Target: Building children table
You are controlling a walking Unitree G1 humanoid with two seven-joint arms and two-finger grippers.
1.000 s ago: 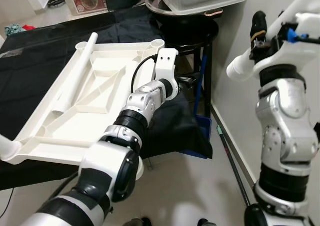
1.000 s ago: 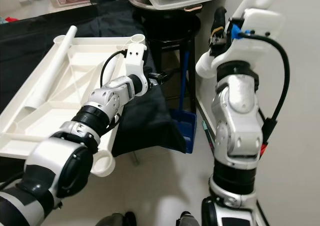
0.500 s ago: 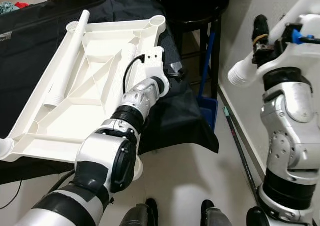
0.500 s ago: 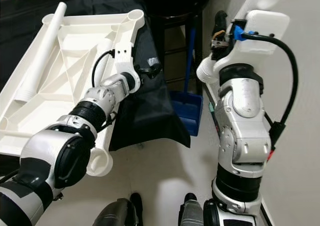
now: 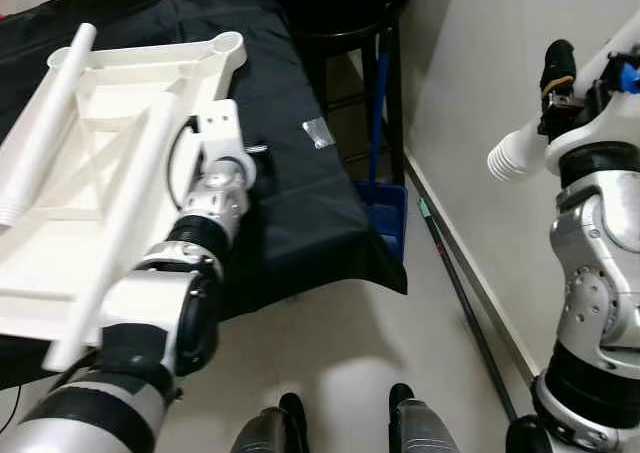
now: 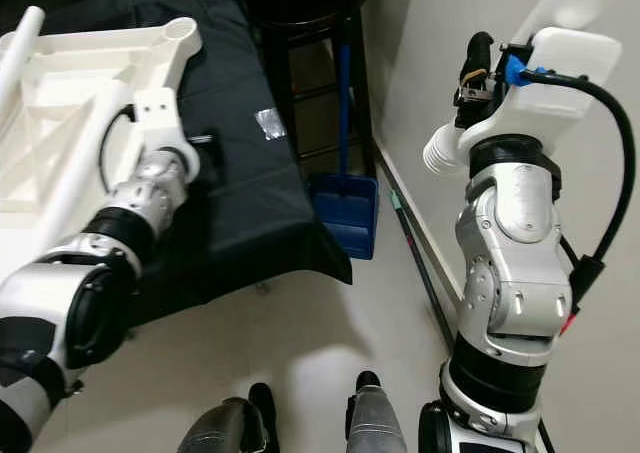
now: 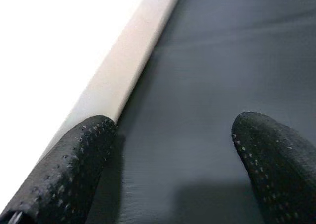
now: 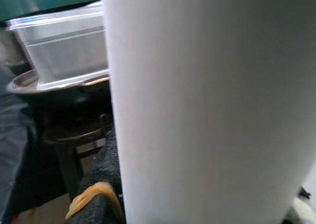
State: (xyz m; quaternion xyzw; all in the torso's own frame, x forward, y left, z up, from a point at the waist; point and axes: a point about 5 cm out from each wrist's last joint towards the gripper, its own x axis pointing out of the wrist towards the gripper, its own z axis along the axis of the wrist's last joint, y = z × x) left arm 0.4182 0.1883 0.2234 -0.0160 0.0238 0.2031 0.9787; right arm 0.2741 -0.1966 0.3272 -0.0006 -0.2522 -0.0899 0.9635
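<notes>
A white tabletop [image 5: 100,153] lies on black cloth [image 5: 290,193], beside a blue dustpan [image 5: 385,213].

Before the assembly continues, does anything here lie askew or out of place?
Yes. The white plastic tabletop lies upside down and skewed on the black cloth, with loose white tube legs across its ribs. A small clear scrap lies nearby.

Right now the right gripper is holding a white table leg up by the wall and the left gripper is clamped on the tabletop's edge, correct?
Not quite. The left gripper is open, its fingers apart over the black cloth beside the tabletop, per the left wrist view. The right gripper does hold the white leg.
</notes>
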